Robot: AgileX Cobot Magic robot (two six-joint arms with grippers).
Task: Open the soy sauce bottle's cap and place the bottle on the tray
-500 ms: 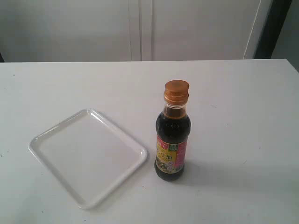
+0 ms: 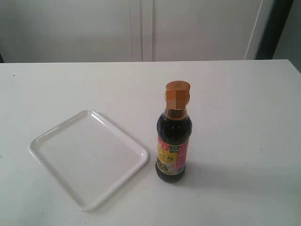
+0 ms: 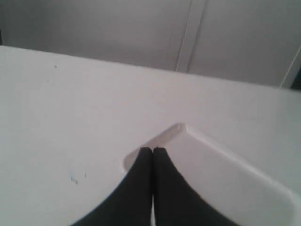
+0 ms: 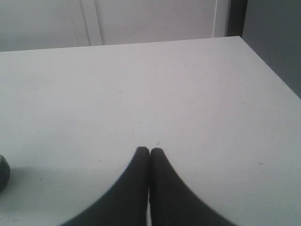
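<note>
Bottle standing upright on the white table, filled with dark liquid to the shoulder, its pink, yellow and green label facing the exterior camera. Cap, amber-brown, closed on the narrow neck; its detail is blurred in the exterior view. Tray, white and rectangular with rounded corners, lying flat just beside the bottle on the left of the exterior view, set at an angle to the table edge; the two are close but not touching, and the bottle rests on the table, not on the tray. Left gripper, dark fingers pressed together with nothing between them, seen over one rounded corner of the tray. Right gripper, likewise clenched and holding nothing, above bare table; a dark rounded edge, probably the bottle, shows at the frame border. Neither gripper appears in the exterior view.
</note>
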